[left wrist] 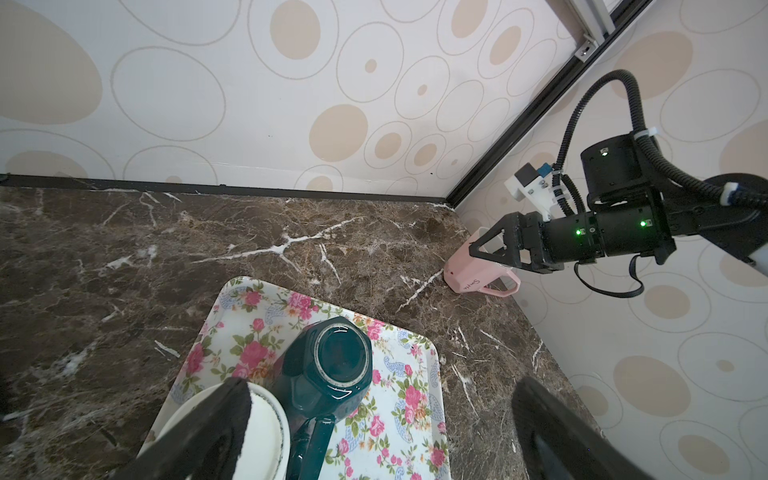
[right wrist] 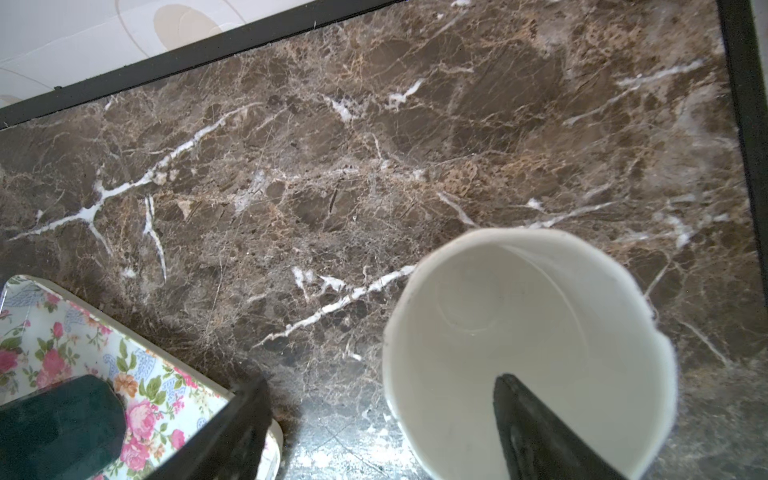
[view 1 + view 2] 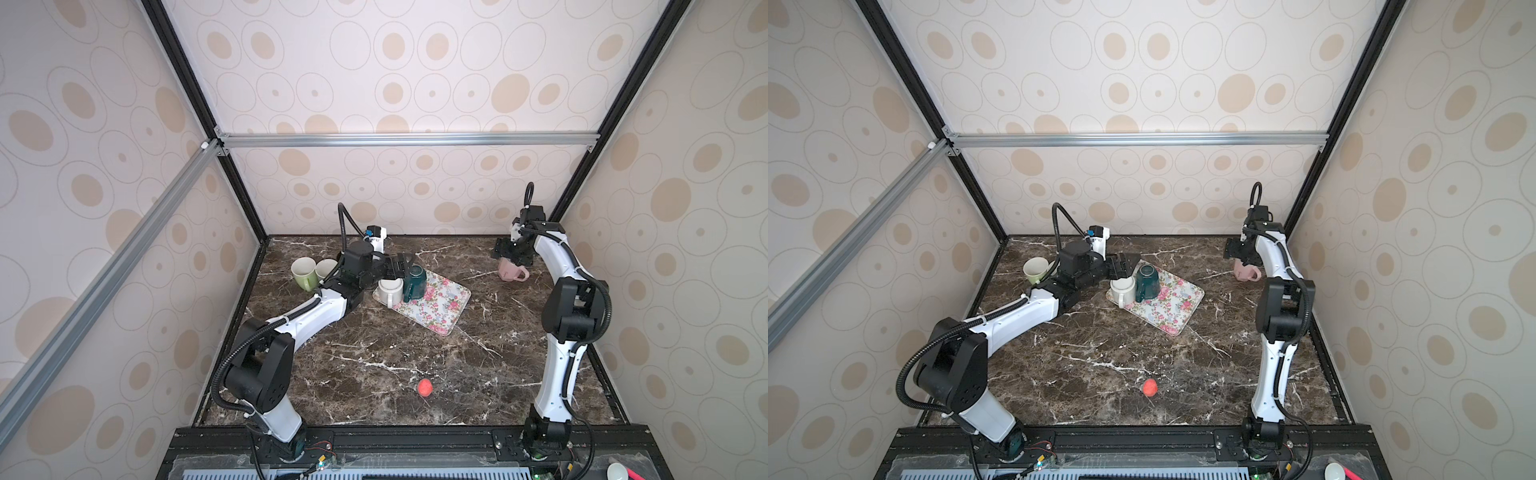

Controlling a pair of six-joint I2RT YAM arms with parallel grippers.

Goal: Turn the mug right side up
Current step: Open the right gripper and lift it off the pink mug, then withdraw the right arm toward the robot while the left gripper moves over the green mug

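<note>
**A:** Red ball (image 3: 425, 387) lies alone near the front of the marble table (image 3: 374, 353). Where's the mug?

**B:** The pink mug (image 3: 513, 272) stands mouth-up at the far right of the table. The right gripper (image 3: 512, 258) hangs over it with its jaws spread. One finger is down inside, the other outside and clear of the wall.

**A:** And the left gripper (image 3: 404, 267)?

**B:** Wide apart, holding nothing, above the floral tray (image 3: 440, 311). The green mug (image 1: 332, 365) stands base-up on that tray, just beside a white mug (image 3: 390, 293).
</note>
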